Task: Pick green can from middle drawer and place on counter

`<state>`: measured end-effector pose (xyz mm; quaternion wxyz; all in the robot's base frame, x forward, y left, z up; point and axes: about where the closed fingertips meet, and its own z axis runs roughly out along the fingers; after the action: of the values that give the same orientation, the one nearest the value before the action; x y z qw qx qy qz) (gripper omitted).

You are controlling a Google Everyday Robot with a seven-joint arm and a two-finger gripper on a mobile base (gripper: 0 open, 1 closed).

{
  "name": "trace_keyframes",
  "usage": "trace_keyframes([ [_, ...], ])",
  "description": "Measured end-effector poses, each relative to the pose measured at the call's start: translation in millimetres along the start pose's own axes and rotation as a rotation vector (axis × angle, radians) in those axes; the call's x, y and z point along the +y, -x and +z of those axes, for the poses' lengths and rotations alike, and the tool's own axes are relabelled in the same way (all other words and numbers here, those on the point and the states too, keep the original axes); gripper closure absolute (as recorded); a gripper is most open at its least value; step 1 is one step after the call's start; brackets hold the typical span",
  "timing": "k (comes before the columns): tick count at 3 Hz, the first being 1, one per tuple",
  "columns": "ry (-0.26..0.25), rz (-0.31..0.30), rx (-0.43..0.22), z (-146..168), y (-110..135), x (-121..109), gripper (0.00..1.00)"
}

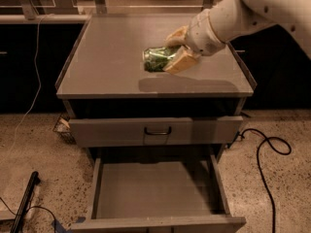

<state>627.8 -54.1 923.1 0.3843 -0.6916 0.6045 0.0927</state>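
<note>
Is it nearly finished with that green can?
Nearly. Done: the middle drawer lies open with no can inside. In hand: the gripper, jaws shut on the green can, holds it over the counter, a shadow beneath. Left: setting it down and letting go.

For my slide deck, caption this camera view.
The gripper holds the green can sideways over the counter, middle drawer open below.
</note>
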Motion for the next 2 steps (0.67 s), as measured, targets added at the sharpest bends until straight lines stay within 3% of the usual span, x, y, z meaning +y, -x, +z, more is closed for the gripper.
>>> trace_keyframes([
  [1,0.04,0.0,0.003,37.3,3.0,-8.6,1.0],
  [2,0.059,0.009,0.001,54.4,2.3,-7.0,1.0],
])
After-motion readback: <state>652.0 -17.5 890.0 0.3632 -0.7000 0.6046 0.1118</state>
